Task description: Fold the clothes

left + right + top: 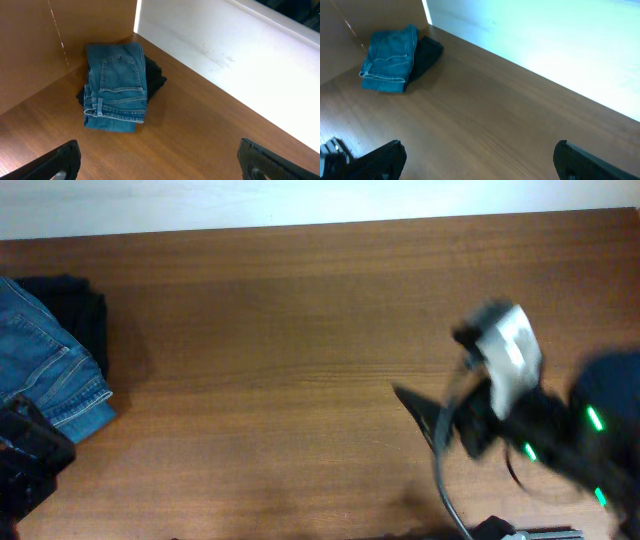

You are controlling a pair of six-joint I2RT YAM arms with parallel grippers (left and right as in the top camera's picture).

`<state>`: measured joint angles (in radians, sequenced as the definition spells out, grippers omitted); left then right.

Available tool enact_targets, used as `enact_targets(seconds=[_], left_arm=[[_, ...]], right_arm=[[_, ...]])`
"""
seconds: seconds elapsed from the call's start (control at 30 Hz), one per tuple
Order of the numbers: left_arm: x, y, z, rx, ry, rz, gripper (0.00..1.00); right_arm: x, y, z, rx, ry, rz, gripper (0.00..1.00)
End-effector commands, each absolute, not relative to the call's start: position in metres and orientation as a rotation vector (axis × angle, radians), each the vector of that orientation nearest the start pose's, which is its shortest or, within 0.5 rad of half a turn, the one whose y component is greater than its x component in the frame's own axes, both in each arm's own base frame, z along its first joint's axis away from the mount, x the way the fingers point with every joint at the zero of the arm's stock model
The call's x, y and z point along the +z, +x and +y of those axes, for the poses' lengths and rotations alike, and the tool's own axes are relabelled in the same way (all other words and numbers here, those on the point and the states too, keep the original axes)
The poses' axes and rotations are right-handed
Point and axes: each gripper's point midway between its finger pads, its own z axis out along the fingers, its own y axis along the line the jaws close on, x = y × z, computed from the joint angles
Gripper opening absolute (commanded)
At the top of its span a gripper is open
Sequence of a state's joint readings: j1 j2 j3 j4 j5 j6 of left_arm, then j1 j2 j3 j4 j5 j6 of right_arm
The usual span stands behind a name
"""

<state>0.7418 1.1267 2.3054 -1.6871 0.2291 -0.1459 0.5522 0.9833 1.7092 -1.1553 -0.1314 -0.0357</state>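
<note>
- The left hand (160, 167): jaws spread wide, gripping nothing.
- The right hand (480, 165): jaws equally wide, likewise empty.
- The jeans (116, 87): folded, resting on a black garment (157, 80), ahead of the left hand; well apart from the right hand, far ahead and leftward.
- The tabletop (200, 130): brown wood grain.

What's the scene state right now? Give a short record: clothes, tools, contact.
jeans: folded, back pocket up, at the left end of the table
black garment: under the jeans, partly covered
left tool: open, empty, facing the jeans, not touching
right tool: open, empty, over bare wood, well apart from the jeans
contact: none
</note>
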Motion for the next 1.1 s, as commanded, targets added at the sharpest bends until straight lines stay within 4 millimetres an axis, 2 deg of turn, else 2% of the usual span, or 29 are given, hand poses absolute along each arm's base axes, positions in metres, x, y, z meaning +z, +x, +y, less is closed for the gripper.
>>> enact_targets(seconds=[0.0, 0.07, 0.2, 0.43, 0.7, 0.93, 1.07], left_arm=[[0.483, 0.142, 0.075, 0.133, -0.737, 1.933, 1.0], [0.483, 0.141, 0.075, 0.133, -0.738, 1.933, 1.0], [0.483, 0.141, 0.075, 0.133, -0.738, 1.933, 1.0], [0.483, 0.142, 0.075, 0.133, -0.737, 1.933, 1.0], [0.483, 0.141, 0.075, 0.133, -0.738, 1.933, 1.0], [0.483, 0.141, 0.075, 0.133, -0.738, 1.933, 1.0], [0.483, 0.141, 0.075, 0.133, -0.738, 1.933, 1.0]], right_arm=[[0.413, 0.172, 0.123, 0.425, -0.64, 1.908, 0.98], [0.396, 0.163, 0.109, 0.407, -0.593, 1.87, 0.99], [0.367, 0.16, 0.092, 0.361, -0.506, 1.785, 0.99], [0.316, 0.183, 0.074, 0.276, -0.365, 1.641, 0.99], [0.299, 0.206, 0.074, 0.253, -0.312, 1.408, 0.99], [0.287, 0.21, 0.071, 0.239, -0.279, 1.26, 0.99], [0.28, 0.215, 0.066, 0.214, -0.258, 1.248, 0.99]])
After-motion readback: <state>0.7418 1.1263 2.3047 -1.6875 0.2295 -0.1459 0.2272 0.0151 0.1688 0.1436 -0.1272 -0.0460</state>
